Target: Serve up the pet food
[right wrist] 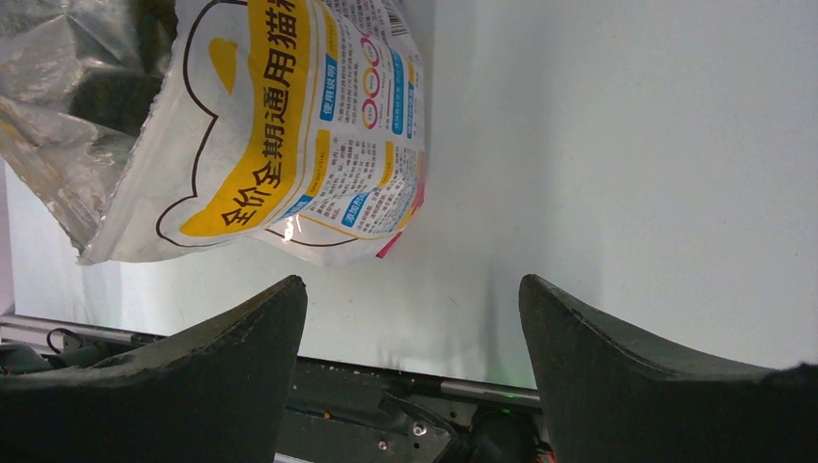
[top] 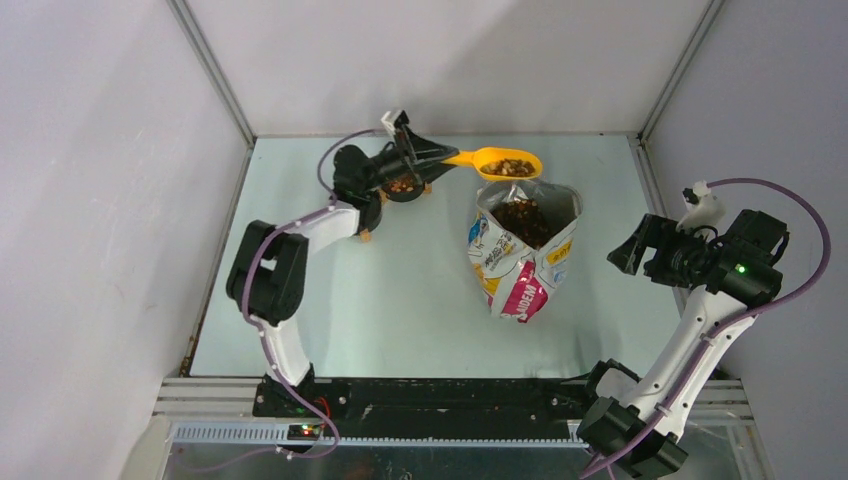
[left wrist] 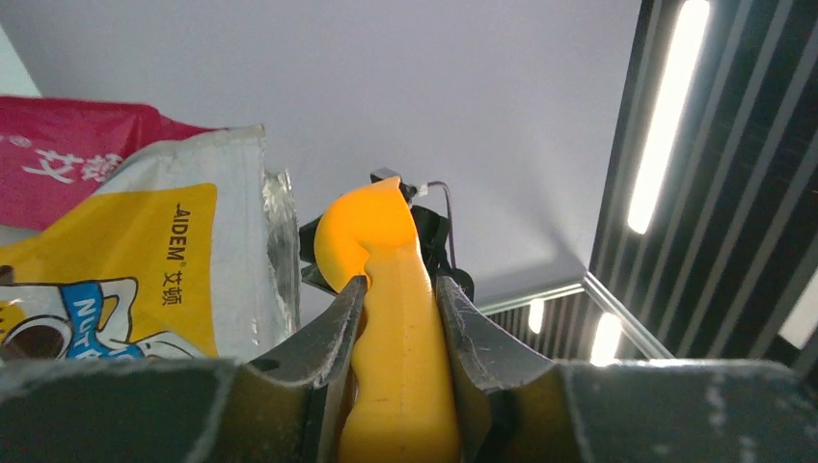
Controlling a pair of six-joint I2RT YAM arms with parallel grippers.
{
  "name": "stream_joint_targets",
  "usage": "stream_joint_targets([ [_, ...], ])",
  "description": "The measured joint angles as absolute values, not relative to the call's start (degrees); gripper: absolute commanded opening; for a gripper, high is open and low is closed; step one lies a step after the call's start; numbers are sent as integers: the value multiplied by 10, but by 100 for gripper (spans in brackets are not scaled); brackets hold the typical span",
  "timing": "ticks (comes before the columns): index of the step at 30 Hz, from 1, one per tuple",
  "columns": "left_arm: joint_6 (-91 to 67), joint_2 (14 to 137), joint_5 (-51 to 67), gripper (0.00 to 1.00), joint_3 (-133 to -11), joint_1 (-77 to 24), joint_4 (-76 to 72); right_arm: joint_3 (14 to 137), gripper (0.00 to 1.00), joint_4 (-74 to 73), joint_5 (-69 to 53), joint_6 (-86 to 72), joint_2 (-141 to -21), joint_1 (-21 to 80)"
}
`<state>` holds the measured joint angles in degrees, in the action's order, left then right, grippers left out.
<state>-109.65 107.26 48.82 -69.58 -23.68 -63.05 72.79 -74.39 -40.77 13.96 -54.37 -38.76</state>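
The step in hand appears to be the carry, with a loaded scoop on its way to be served. The left gripper [top: 440, 157] is clamped narrowly on the handle of the orange scoop [top: 505, 163]. The left wrist view shows both fingers [left wrist: 338, 328] pressed against the handle's sides. The scoop's bowl, heaped with pet food [top: 510, 167], hovers just beyond the far rim of the open bag [top: 525, 255], and more kibble is visible inside the bag's mouth.

Left of the bag, partly hidden under the left gripper, sits a dark dish [top: 410, 194] that seems to hold some kibble already.

The right gripper [top: 630, 250] hangs to the right of the bag, clear of it, with its jaws spread wide and nothing between them.

The next move likely calls for swinging the scoop level, away from the bag and over the dish. Then the wrist would roll slowly to tip the load in, keeping the handle grip firm so no pellets spill.
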Motion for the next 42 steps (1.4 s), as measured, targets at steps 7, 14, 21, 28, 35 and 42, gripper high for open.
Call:
stream_joint_targets([
  [7, -1025, 1001, 506, 0, -693, -157, -546, 728, 83, -743, -431, 137, -543, -388],
  [14, -968, 978, 526, 0, -656, -68, -492, 728, 83, -729, -462, 120, -545, -387],
  [21, -932, 978, 533, 0, -602, 48, -461, 728, 83, -718, -482, 109, -546, -385],
  [28, -919, 979, 545, 0, -560, 145, -495, 728, 83, -719, -484, 110, -546, -384],
  [35, -905, 1010, 558, 0, -543, 191, -548, 728, 83, -723, -487, 115, -546, -384],
  [42, -823, 1030, 558, 0, -541, 241, -503, 728, 83, -723, -487, 122, -545, -384],
])
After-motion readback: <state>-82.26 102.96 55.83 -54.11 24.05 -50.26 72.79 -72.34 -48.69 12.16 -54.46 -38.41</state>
